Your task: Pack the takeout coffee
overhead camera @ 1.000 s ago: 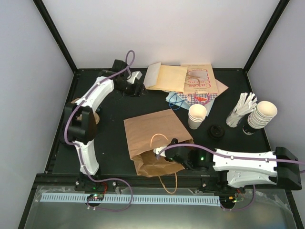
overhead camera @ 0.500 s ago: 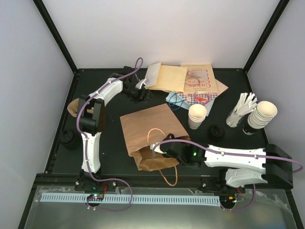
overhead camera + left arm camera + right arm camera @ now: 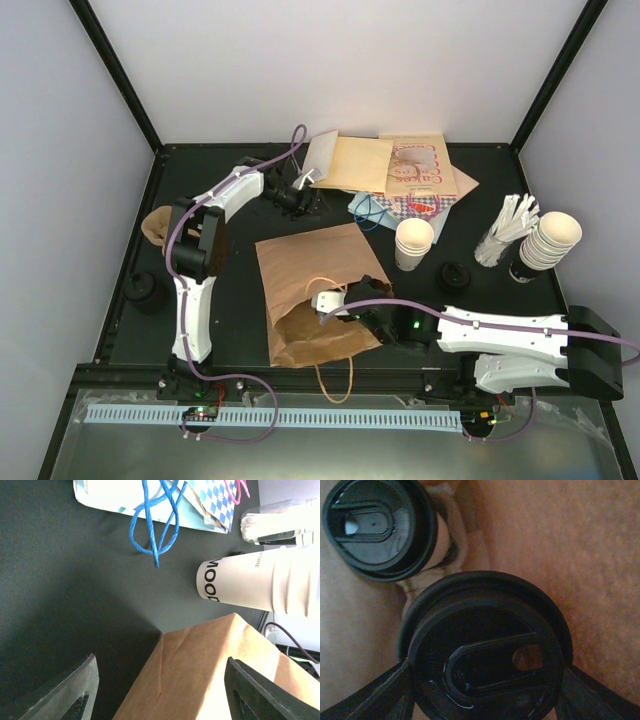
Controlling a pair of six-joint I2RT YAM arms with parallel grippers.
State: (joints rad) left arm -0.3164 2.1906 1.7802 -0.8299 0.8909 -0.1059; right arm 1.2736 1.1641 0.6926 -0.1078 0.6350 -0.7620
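The coffee (image 3: 485,655) is inside the brown bag (image 3: 310,262), close to its open mouth. From the right wrist I look straight down on its round black lid. The lid has a sunk oval in the middle and a small sip hole. It fills the lower middle of that view, so I cannot see the cup's side under it. The right gripper (image 3: 485,666) has one finger on each side of the lid, pressed in close, and it holds the coffee. A second cup (image 3: 377,527) with the same kind of black lid is just beside it in the bag. A bit of its cream wall shows.

The bag lies flat on the black table (image 3: 230,300), with its mouth facing my arms. The right arm reaches into the mouth from the right.

The left gripper (image 3: 160,658) is wide open and holds nothing. It hangs near the far end of the bag. A white cup (image 3: 250,580) with black letters stands near there, and a blue string (image 3: 155,525) lies by some paper bags (image 3: 390,170). A loose lid (image 3: 455,276) lies beside the white cup. A stack of cups (image 3: 548,238) is at the right edge.
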